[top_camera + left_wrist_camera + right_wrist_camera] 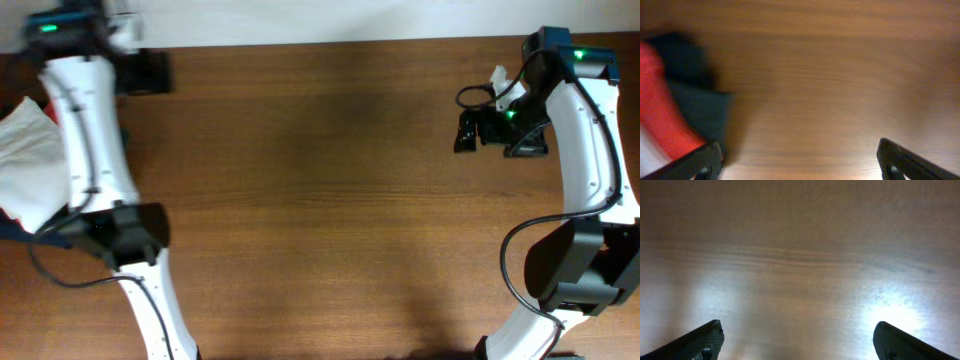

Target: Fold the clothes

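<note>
The clothes, a white T-shirt (25, 160), lie bunched at the table's far left edge, partly under my left arm. My left gripper (150, 72) hovers at the back left of the table, to the right of the pile. In the left wrist view that gripper (800, 162) is open, with only bare wood between its fingers (700, 162). A white patch (646, 150) shows at that view's lower left edge. My right gripper (463, 131) is over the back right of the table, far from the shirt. It is open (800, 340) above bare wood.
A red garment (660, 115) and a dark garment (695, 95) lie stacked just left of my left gripper. The red one (52, 112) peeks out beside the white shirt in the overhead view. The wooden table (320, 200) spans between the two arms.
</note>
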Controlling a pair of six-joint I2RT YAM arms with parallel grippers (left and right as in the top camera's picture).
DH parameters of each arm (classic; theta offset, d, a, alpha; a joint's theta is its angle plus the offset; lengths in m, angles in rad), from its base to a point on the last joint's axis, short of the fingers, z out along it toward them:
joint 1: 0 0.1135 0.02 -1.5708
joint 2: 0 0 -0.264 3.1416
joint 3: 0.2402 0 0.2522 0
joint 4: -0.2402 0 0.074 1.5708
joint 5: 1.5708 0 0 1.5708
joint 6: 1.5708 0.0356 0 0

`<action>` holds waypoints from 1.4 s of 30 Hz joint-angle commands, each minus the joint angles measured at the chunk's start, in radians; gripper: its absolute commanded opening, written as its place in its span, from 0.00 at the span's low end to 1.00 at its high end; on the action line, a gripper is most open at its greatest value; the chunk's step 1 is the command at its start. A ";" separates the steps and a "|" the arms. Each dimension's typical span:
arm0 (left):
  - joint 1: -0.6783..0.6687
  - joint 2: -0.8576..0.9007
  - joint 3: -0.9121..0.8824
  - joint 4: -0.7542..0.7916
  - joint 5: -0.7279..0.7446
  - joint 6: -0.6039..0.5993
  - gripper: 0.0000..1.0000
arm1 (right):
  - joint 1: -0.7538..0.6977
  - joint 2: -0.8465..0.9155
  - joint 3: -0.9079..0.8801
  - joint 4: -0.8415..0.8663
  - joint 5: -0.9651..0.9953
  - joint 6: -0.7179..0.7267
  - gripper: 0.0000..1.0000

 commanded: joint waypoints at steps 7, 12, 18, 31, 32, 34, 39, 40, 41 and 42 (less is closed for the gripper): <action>-0.327 -0.100 -0.249 -0.089 -0.075 -0.109 0.99 | -0.043 -0.048 -0.004 -0.196 0.057 0.025 0.99; -0.315 -0.504 -0.724 -0.083 -0.112 -0.181 0.99 | -0.019 -0.422 -0.268 -0.033 0.057 0.021 0.99; -0.315 -1.242 -1.367 0.349 -0.255 -0.294 0.99 | 0.081 -0.998 -0.763 0.199 0.074 -0.001 0.99; -0.315 -1.443 -1.471 0.271 -0.254 -0.294 0.99 | 0.085 -1.496 -0.893 0.429 0.142 -0.020 0.99; -0.315 -1.444 -1.471 0.270 -0.254 -0.294 0.99 | 0.084 -1.617 -0.972 0.489 0.143 -0.020 0.99; -0.315 -1.443 -1.471 0.270 -0.254 -0.294 0.99 | 0.085 -1.850 -1.181 0.613 0.138 -0.015 0.99; -0.315 -1.443 -1.471 0.270 -0.254 -0.294 0.99 | 0.085 -1.930 -1.620 1.186 0.127 0.000 0.99; -0.315 -1.444 -1.471 0.270 -0.254 -0.294 0.99 | 0.085 -1.930 -1.686 1.288 0.127 0.000 0.99; -0.315 -1.444 -1.471 0.270 -0.254 -0.294 0.99 | 0.085 -1.931 -1.785 1.447 0.128 -0.001 0.99; -0.315 -1.443 -1.471 0.270 -0.254 -0.294 0.99 | 0.085 -1.931 -1.873 1.579 0.139 -0.001 0.99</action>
